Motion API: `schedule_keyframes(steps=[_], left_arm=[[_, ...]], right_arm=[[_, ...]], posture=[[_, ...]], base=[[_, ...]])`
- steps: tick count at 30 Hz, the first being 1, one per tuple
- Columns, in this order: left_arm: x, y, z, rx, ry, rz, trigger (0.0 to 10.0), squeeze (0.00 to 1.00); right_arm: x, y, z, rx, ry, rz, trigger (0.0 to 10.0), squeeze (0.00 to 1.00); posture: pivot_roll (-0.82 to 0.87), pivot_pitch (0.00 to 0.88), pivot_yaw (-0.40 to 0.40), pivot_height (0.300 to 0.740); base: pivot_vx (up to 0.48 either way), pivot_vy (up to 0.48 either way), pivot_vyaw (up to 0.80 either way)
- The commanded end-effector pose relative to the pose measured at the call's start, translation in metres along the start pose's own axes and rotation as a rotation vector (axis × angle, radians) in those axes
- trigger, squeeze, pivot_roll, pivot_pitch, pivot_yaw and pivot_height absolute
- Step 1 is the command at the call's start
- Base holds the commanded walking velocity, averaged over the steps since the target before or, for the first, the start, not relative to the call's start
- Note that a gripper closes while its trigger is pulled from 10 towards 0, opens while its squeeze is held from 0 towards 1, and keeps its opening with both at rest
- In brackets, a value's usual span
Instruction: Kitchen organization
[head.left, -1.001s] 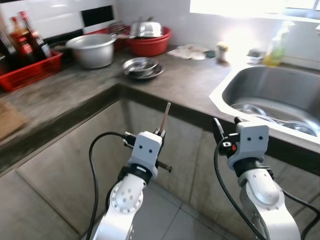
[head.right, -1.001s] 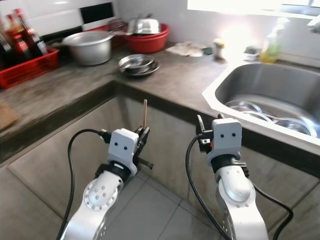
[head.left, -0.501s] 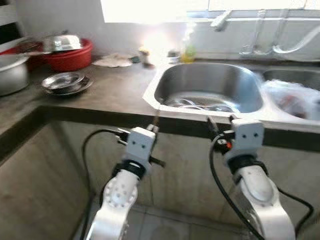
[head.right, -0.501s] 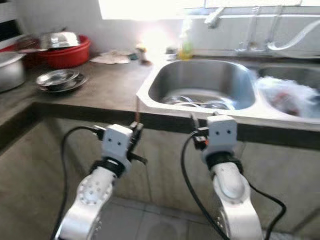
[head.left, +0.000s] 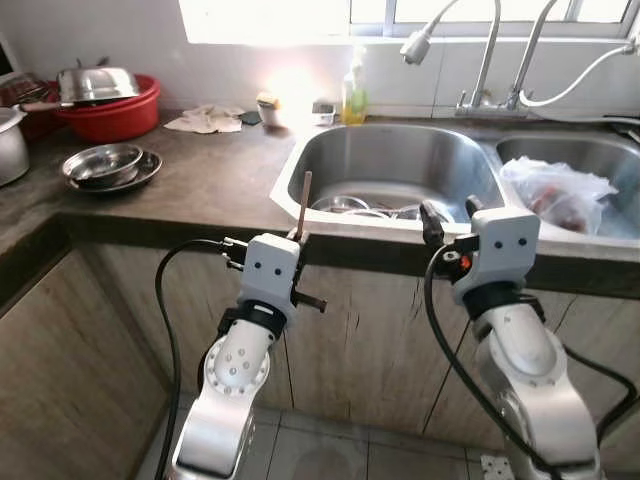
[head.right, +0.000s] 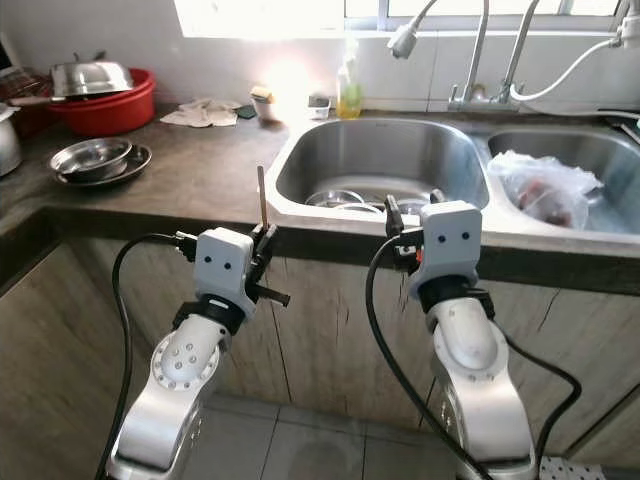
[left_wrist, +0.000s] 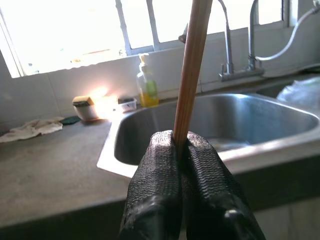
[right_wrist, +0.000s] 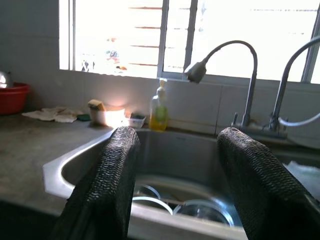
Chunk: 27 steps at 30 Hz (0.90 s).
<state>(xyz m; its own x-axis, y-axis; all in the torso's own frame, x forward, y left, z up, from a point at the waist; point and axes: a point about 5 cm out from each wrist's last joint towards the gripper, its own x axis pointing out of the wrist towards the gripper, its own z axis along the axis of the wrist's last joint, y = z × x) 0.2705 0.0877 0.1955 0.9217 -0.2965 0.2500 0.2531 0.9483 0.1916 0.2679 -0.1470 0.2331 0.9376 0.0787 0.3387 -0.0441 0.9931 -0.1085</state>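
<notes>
My left gripper (left_wrist: 182, 150) is shut on a thin wooden stick (head.left: 302, 204), which points upward in front of the counter edge. My right gripper (right_wrist: 172, 150) is open with nothing between its fingers, held at counter height before the left sink basin (head.left: 400, 170). Several steel dishes (head.left: 365, 208) lie in that basin. The right basin (head.left: 590, 165) holds a crumpled plastic bag (head.left: 556, 191).
On the grey counter (head.left: 200, 180) stand stacked steel bowls (head.left: 105, 165), a red basin with a steel lid (head.left: 105, 97), a cloth (head.left: 205, 120) and a yellow soap bottle (head.left: 354, 94). Two faucets (head.left: 485, 55) rise behind the sink. Wooden cabinet doors (head.left: 370, 340) are below.
The camera has swung right: the red crate has left view, the pot is partly cut off at the left edge and the sink now sits in front. Both grippers have moved and turned, the left still holding the stick.
</notes>
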Motion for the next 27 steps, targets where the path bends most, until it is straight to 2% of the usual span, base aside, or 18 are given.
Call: schedule_keyframes(steps=[1, 13, 27], left_arm=[[0.003, 0.002, 0.001, 0.006, -0.003, 0.004, 10.0, 0.00], [0.007, 0.003, 0.002, 0.003, -0.008, 0.006, 10.0, 0.00], [0.010, 0.005, 0.003, 0.010, -0.013, 0.005, 10.0, 0.00]], right_arm=[[0.004, -0.002, 0.002, 0.003, -0.009, -0.005, 10.0, 0.00], [0.014, -0.008, 0.012, -0.010, -0.052, -0.010, 10.0, 0.00], [0.015, -0.005, 0.012, -0.001, -0.053, -0.014, 10.0, 0.00]], posture=[[0.02, 0.015, -0.009, 0.740], [0.02, 0.027, -0.011, 0.740], [0.02, 0.034, -0.008, 0.740]], base=[[0.345, 0.000, 0.00], [0.360, 0.000, 0.00], [0.370, 0.000, 0.00]])
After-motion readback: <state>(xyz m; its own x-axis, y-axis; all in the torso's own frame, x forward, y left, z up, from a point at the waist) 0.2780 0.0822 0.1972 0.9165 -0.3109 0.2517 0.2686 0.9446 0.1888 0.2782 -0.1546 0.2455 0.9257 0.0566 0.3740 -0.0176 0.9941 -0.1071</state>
